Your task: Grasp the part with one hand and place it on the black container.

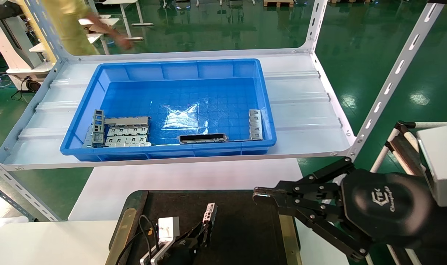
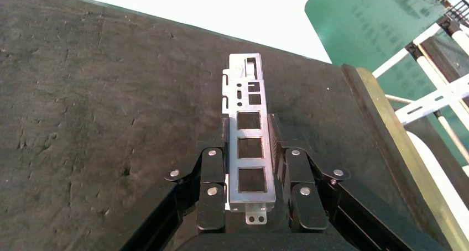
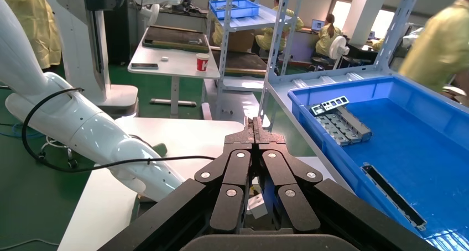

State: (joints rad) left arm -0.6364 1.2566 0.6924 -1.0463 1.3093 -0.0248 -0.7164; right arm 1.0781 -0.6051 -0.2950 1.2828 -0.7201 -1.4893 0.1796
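The part, a slim silver-grey metal bar with a row of rectangular cutouts, is clamped between the 2 fingers of the left gripper, which presses on its long edges near its lower end. In the head view the part sticks up and forward out of the left gripper, tilted, above the black container. From the wrist camera the far end of the part reaches out over the container's dark matte surface; whether that end touches the surface cannot be told. A brass-coloured strip runs along the container's edge off to one side of the gripper.

The right gripper hangs over the container's right edge, apart from the part, with its fingertips pressed together on nothing.

Beyond both grippers, on a white shelf, stands a blue bin with grey brackets in its left corner and a dark bar near its front wall.
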